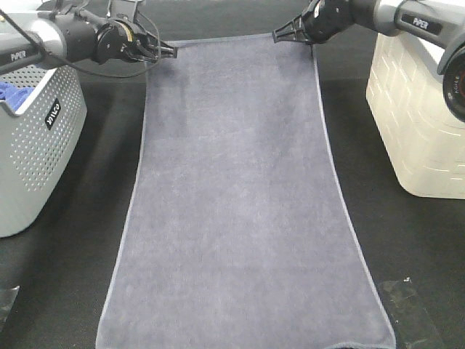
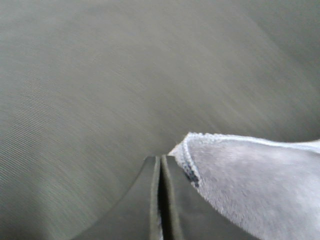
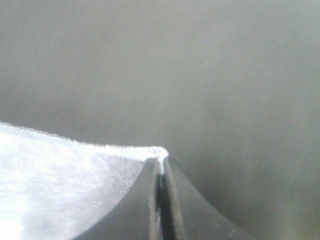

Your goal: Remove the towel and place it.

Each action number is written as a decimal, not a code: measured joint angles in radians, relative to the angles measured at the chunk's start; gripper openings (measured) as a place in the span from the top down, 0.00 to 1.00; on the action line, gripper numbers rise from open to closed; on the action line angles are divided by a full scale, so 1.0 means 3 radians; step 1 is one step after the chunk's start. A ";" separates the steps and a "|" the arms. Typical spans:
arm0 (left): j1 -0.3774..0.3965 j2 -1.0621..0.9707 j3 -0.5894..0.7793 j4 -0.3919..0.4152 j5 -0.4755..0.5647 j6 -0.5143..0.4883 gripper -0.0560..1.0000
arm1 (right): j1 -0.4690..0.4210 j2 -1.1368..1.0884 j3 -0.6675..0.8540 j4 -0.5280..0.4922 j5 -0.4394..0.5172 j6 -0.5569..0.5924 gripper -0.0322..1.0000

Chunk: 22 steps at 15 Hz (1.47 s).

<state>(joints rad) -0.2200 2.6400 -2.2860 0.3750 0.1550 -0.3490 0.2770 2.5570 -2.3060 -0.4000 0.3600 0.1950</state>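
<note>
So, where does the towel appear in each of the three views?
Exterior high: the towel spreads down the middle, between the gray basket and the white basket.
Left wrist: one corner in the shut claw.
Right wrist: one corner in the shut claw.
Shared landmark: the stitched hem.

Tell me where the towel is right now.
The towel is spread down the middle of the exterior high view, between the grey basket and cream bin, far corners pinched by both grippers.

You're looking at a staged test bench — not a home. A black-covered table [image 1: 58, 276] carries a perforated grey basket [image 1: 33, 145] and a cream bin [image 1: 418, 123] — two robot arms overhead.
</note>
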 joint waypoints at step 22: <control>0.0077 0.0150 -0.0090 -0.0613 -0.0737 -0.0137 0.35 | -0.0153 0.0197 0.0000 0.0323 0.0220 0.0070 0.19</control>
<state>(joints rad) -0.1970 2.6850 -2.3130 0.1910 -0.0660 -0.3900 0.2310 2.6160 -2.3060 -0.3030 0.4260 0.2160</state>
